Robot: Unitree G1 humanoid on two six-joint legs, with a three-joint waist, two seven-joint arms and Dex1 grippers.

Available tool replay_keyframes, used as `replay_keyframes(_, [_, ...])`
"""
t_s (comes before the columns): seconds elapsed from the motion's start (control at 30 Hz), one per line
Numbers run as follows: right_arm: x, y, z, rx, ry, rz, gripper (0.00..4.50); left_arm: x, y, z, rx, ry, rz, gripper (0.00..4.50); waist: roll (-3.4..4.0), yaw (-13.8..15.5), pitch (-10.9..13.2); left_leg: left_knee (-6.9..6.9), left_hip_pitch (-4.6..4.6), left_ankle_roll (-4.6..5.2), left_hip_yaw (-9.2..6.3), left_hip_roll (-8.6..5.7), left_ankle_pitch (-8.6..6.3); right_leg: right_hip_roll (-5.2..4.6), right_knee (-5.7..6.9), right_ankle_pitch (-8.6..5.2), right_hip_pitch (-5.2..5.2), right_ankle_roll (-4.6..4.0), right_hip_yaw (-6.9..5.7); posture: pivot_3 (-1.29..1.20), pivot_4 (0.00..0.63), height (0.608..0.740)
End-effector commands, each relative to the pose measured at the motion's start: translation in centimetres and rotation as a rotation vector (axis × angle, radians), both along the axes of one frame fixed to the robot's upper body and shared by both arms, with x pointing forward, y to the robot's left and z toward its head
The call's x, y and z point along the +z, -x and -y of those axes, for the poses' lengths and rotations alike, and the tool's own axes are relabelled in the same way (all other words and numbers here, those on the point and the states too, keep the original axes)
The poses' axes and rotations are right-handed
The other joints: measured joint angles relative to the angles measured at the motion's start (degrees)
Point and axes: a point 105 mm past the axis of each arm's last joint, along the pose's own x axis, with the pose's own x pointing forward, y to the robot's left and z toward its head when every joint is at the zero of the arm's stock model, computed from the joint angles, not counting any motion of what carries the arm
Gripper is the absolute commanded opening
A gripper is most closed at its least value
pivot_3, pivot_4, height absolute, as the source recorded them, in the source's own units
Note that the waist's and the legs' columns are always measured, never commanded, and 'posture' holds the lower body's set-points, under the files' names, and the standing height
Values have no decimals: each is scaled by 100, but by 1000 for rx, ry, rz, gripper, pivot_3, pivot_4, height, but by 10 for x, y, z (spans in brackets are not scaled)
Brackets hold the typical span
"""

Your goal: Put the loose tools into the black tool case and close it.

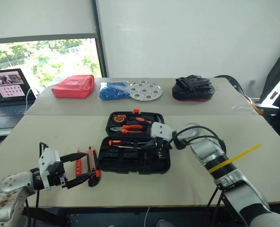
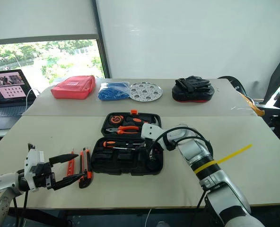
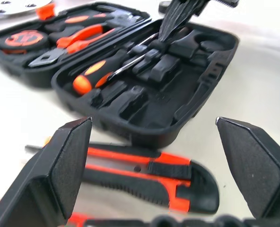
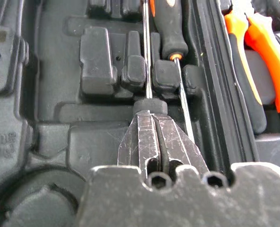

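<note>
The black tool case point(image 1: 135, 161) lies open at table centre. Its far half holds pliers point(image 1: 129, 127) and a tape measure point(image 1: 120, 118); its near half holds two long screwdrivers point(image 3: 112, 66). The right gripper point(image 1: 155, 149) is clenched over the near half. At nine o'clock lie the utility knife point(image 1: 93, 166) and slim screwdriver point(image 1: 78, 168), between the released left gripper's point(image 1: 79, 169) spread fingers.

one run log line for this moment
left end effector: open, by utility knife | right end effector: shut over black tool case | case: open
</note>
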Motion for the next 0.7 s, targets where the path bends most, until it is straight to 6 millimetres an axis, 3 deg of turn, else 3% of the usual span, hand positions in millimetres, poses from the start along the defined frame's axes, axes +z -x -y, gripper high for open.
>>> replay_keyframes(0.03, [45,18,34,22,-237,94,467,14,13,-34,138,-17,18,4500,0,20,0,-3,-8,0,-4,1,0,-1,-8,0,-3,1,-2,0,150,740])
replay_keyframes(0.13, [49,37,67,9,-350,131,1334,12,30,-67,295,-33,-17,4500,-1,93,1,-7,-20,3,-16,0,-6,-15,-27,-5,-4,9,-6,0,150,740])
replay_keyframes(0.27, [36,66,103,9,-450,171,2802,3,54,-105,485,-66,-64,4500,-3,118,1,-9,-16,4,-8,0,-8,-17,-54,-6,13,14,-7,0,150,740])
replay_keyframes(0.3, [31,72,109,2,-464,184,2976,2,58,-110,515,-68,-72,4500,-3,117,1,-8,-14,4,-2,0,-8,-16,-54,-6,16,14,-6,0,150,740])
replay_keyframes(0.43, [18,87,129,-66,-530,141,4425,-6,67,-116,616,-63,-158,4500,-5,109,2,-8,1,3,19,1,-7,-15,-52,-6,25,14,-3,0,150,740])
replay_keyframes(0.53, [15,91,134,-67,-519,177,4425,-2,62,-99,607,-14,-198,4500,-12,104,6,-7,20,2,29,7,-6,-11,-52,-6,41,13,1,0,150,740])
replay_keyframes(0.7, [32,95,116,11,-548,223,4425,4,35,-57,629,27,-350,4500,-14,106,8,-6,50,1,33,17,-6,-3,-52,-8,68,17,2,0,150,740])
